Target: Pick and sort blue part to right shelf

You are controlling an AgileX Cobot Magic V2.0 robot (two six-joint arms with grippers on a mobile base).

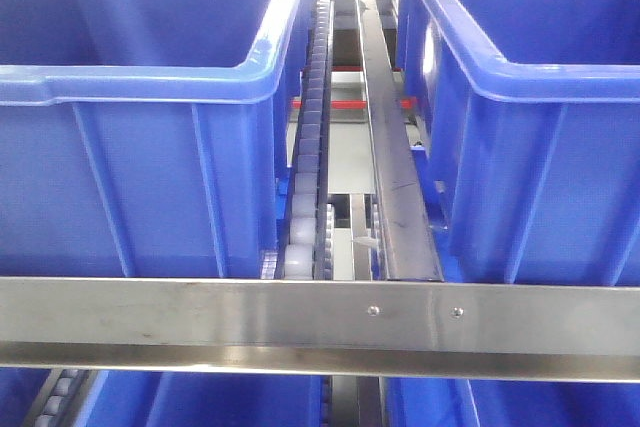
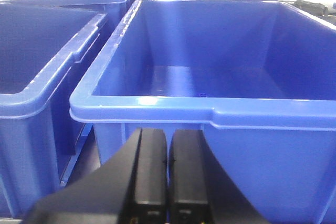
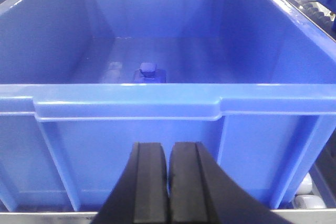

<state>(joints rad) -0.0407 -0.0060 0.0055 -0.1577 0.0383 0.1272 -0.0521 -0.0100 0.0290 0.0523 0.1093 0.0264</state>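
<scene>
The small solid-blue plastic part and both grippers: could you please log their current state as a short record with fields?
part: small solid-blue plastic block with a round nub on top
part location: on the floor of the large open blue plastic bin, near its front wall
part contact: no gripper touching it
right gripper: black fingers together, empty, outside the bin below its front rim
left gripper: black fingers together, empty, in front of another large blue bin
shelf: stainless-steel front rail, roller lane between bins

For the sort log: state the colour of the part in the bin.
Solid blue part, matching its bin; right wrist view shows it best.
</scene>
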